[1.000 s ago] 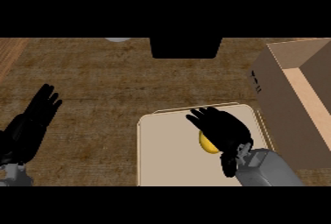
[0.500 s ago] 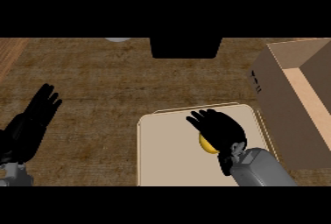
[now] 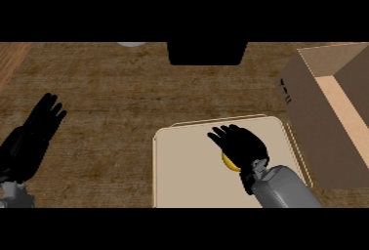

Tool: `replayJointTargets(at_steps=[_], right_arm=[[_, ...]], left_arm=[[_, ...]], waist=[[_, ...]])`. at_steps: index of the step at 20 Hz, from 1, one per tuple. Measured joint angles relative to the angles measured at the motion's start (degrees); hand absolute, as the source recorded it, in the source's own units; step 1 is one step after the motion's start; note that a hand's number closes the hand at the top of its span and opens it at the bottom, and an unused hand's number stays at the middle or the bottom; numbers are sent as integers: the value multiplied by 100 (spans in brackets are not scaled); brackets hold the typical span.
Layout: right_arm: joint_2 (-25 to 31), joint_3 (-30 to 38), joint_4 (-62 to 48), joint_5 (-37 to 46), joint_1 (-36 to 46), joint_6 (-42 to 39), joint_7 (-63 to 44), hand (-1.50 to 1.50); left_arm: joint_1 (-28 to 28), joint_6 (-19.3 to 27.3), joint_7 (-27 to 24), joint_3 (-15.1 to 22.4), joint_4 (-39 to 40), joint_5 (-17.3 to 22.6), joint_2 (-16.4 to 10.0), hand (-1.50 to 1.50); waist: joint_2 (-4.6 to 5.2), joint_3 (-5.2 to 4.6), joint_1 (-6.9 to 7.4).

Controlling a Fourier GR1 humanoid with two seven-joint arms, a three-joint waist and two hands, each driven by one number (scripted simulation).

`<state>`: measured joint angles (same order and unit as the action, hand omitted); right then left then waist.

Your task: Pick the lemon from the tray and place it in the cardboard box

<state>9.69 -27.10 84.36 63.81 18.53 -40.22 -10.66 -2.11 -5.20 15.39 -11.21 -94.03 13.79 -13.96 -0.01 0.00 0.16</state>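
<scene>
Yellow oval lemon (image 3: 229, 164) lower centre on flat beige tray (image 3: 187, 168), mostly hidden beneath black right hand (image 3: 241, 144); fingers spread, not curled, likely lined up for grasp; open brown cardboard box (image 3: 306, 117) right edge; black left hand (image 3: 32, 136) flat, resting, left edge.

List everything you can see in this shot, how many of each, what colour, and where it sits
counter: one, brown wood grain, fills the view
tray: one, beige, lower centre
lemon: one, yellow, on the tray, mostly hidden under the right hand
cardboard box: one, brown, open top, right edge, beside the tray
black block: one, black, top centre, cut off by the view
pale round thing: one, light grey, top edge, too little shows to name
left hand: one, black, open, resting at the left edge
right hand: one, black on a grey forearm, fingers spread over the lemon
</scene>
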Motion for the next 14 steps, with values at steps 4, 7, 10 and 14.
replayJointTargets(at_steps=[4, 7, 10, 14], right_arm=[[28, 152, -173, 142, 74, 72, 216, 150], [48, 222, -275, 203, 108, 276, 483, 150], [-28, 149, -269, 288, 63, 456, 652, 150], [-78, 237, -466, 400, 204, 607, 942, 150]], left_arm=[[-77, 23, 10, -4, 66, -86, 70, 0], [-101, -89, -14, -86, 143, -39, 27, 0], [36, -106, 114, -93, -107, -24, 34, 0], [55, -87, 166, -53, -165, -71, 136, 0]], waist=[[1, 1, -3], [1, 1, -2], [-2, 0, 5], [-2, 0, 6]])
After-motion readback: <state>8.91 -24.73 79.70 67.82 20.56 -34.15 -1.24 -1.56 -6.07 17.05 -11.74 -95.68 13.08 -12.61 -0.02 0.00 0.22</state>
